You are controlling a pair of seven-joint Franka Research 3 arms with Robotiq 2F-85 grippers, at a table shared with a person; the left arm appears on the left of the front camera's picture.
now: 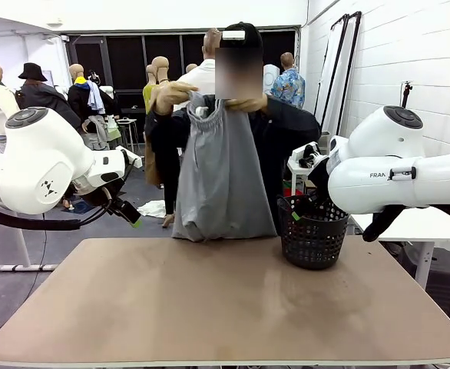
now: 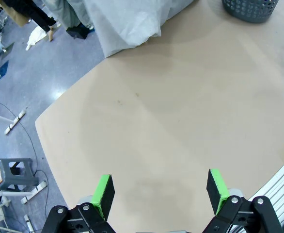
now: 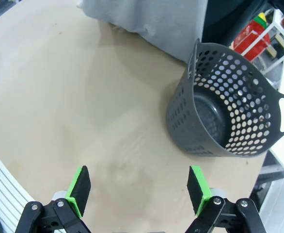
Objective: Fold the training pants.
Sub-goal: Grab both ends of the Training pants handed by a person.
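Green pads of the robot's left hand (image 2: 159, 188) stand wide apart over the bare surface (image 2: 171, 111), and the right hand (image 3: 139, 187) gapes too, nothing held. Both wrist views cut the pants (image 1: 221, 177) off at the top. A person across the surface holds them up by the waistband, well clear of both hands, the bunched lower end resting on the far edge beside a black basket (image 1: 311, 238). Grey floor, white brick wall.

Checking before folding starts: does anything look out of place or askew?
Nothing is spilled or damaged. A person holds the pants up at the far edge of the table, and their lower end is bunched on it rather than lying flat. The basket stands upright and empty.
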